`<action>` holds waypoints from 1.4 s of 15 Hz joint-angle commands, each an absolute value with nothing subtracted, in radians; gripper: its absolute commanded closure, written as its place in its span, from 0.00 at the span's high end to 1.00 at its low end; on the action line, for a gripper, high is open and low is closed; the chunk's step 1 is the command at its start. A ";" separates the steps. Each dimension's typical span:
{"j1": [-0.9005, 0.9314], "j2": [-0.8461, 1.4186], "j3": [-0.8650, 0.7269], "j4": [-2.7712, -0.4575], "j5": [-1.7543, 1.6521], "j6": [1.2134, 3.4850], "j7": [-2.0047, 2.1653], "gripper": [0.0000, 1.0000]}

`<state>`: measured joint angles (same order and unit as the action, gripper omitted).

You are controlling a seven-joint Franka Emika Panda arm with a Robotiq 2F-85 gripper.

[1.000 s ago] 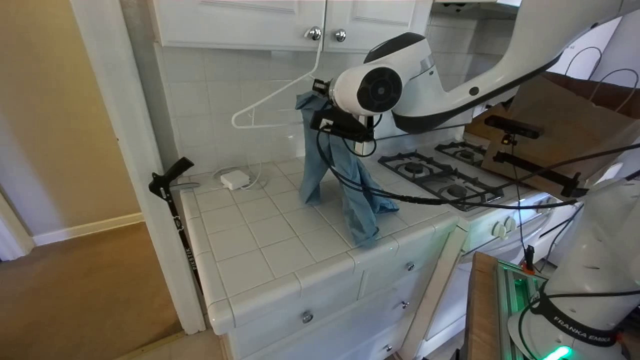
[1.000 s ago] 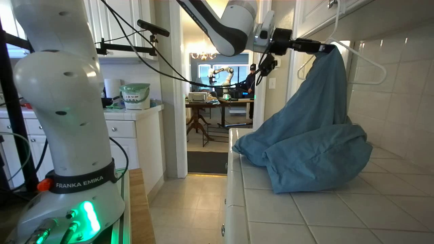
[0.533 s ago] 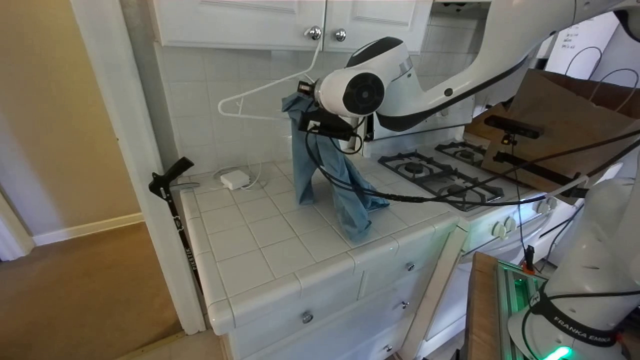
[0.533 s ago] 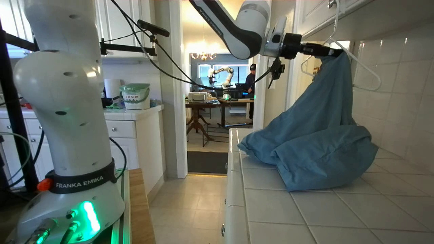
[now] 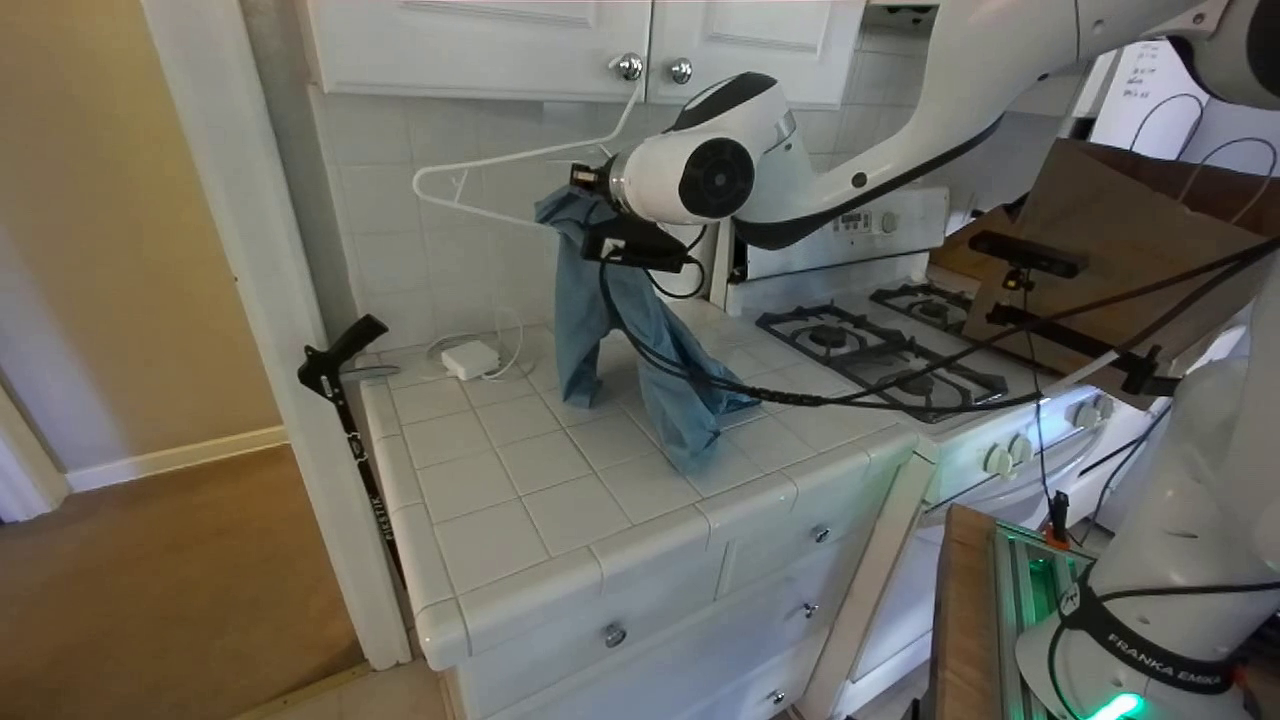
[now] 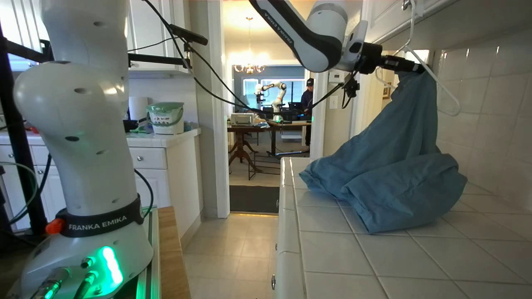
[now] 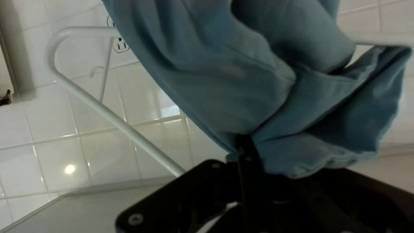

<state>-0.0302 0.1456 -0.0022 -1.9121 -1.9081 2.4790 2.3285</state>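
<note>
JAWS: pinching blue cloth (image 6: pixel 403 162) near its top, so it drapes onto tabletop (image 5: pixel 490 520) | CLOTH'S 9 O'CLOCK, WRIST VIEW: white hanger (image 7: pixel 113 117), held up by cabinet knob (image 5: pixel 627 67)

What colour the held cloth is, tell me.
The cloth is plain dusty blue; it shows best in an exterior view.

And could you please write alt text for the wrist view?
A black gripper, closed, pinches a bunched blue cloth that spreads above it. Behind the cloth, a white hanger shows against white wall tiles with a power outlet.
</note>
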 commanded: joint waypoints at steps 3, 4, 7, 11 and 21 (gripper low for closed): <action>-0.066 0.219 -0.014 -1.803 -1.915 2.613 2.212 0.01; -0.072 0.227 -0.015 -1.795 -1.905 2.630 2.184 0.01; -0.087 0.251 -0.023 -1.780 -1.897 2.691 2.148 0.01; -0.104 0.281 -0.024 -1.776 -1.883 2.746 2.105 0.01; -0.104 0.288 -0.023 -1.801 -1.803 2.738 1.951 0.34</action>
<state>-0.1031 0.2764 -0.0223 -1.8106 -1.8666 2.7334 2.0255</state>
